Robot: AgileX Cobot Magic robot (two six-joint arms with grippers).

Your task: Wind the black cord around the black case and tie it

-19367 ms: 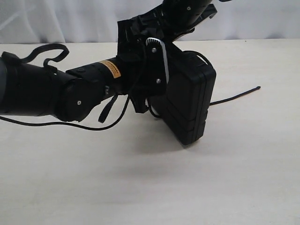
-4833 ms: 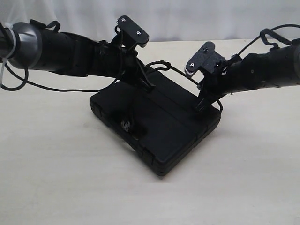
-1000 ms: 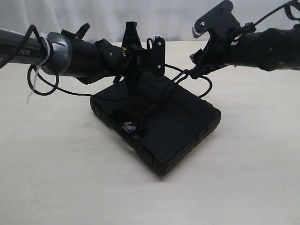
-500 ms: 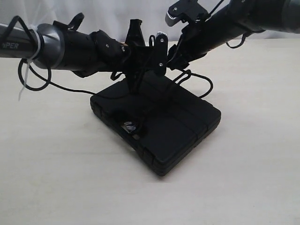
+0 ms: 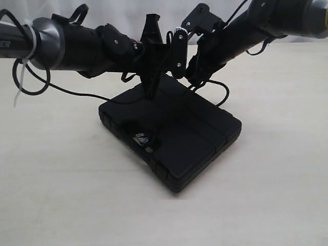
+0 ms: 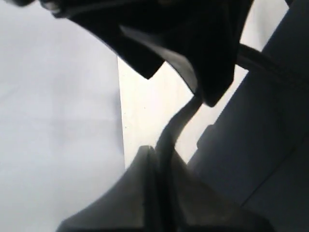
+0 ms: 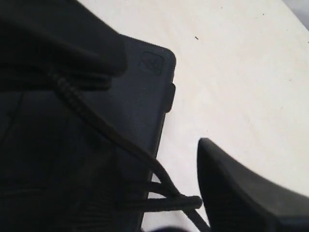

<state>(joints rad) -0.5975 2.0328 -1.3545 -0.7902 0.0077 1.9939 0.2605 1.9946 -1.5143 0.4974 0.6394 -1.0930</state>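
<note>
The black case (image 5: 174, 138) lies flat on the table, ribbed lid up. My left gripper (image 5: 150, 91) hangs over its back edge, shut on the black cord (image 6: 181, 116), which rises from between the fingers (image 6: 140, 193) past the case (image 6: 270, 145). My right gripper (image 5: 197, 78) sits close beside it at the case's back corner, jaws apart. In the right wrist view several cord strands (image 7: 179, 202) cross off the case's edge (image 7: 145, 101) next to one finger (image 7: 241, 193). A cord loop (image 5: 224, 95) droops onto the lid behind.
The beige table (image 5: 77, 195) spreads around the case on every side. A white curtain (image 5: 102, 15) closes the back. A glossy cable and white zip tie (image 5: 23, 77) hang from the left arm.
The right arm has swung down until its gripper is beside the left gripper over the case's back. The cord loop has sunk towards the lid. The left gripper moved sideways and down, and closed.
</note>
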